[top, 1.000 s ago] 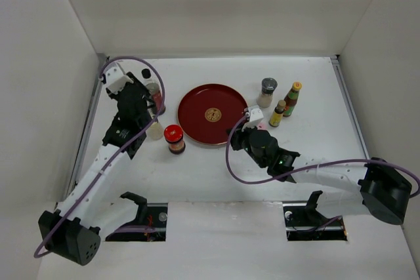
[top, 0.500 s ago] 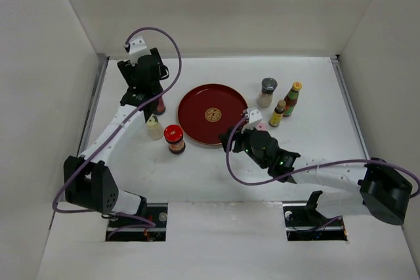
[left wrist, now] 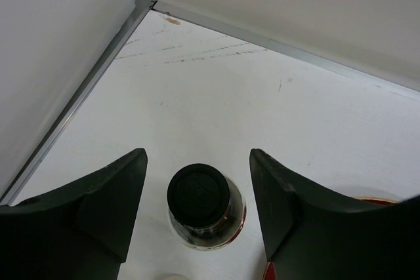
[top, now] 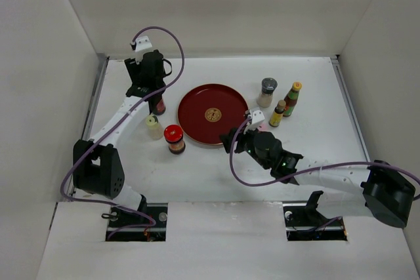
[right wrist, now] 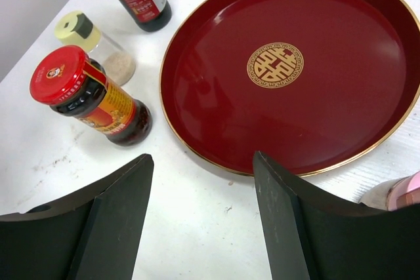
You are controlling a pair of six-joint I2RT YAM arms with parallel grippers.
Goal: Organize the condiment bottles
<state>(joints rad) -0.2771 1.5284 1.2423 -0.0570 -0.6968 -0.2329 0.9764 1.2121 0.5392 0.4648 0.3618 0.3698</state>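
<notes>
Standing upright on the white surface [top: 315, 142], the condiment bottles are grouped on two sides of the round dark-red plate [top: 197, 106] with a gold emblem in its middle.

To the left of the plate three are found. The dark glass bottle with a black cap and a red label [left wrist: 198, 195] is placed just beside the plate's left rim. The small clear shaker with a cream cap [top: 153, 124] is set a little nearer to the arm bases. The dark jar with a red cap [top: 174, 137] is set near the plate's near-left rim.

To the right of the plate, the pale jar with a grey cap [top: 268, 92], the green bottle with an orange cap [top: 292, 98] and the small bottle with a yellow cap [top: 277, 113] are kept close together. A pink-capped bottle [right wrist: 400, 191] is seen just off the plate's near-right rim, mostly hidden in the top view.

The left arm [top: 121, 116] is stretched to the far-left side of the plate. The left jaws are held apart, one on each side of the black-capped bottle and above its cap, and it is not touched by them.

The right arm [top: 328, 175] is reached to the plate's near rim. The right jaws are also spread wide, with nothing held between them. Only the bare surface and the plate's near rim are framed by them.
</notes>
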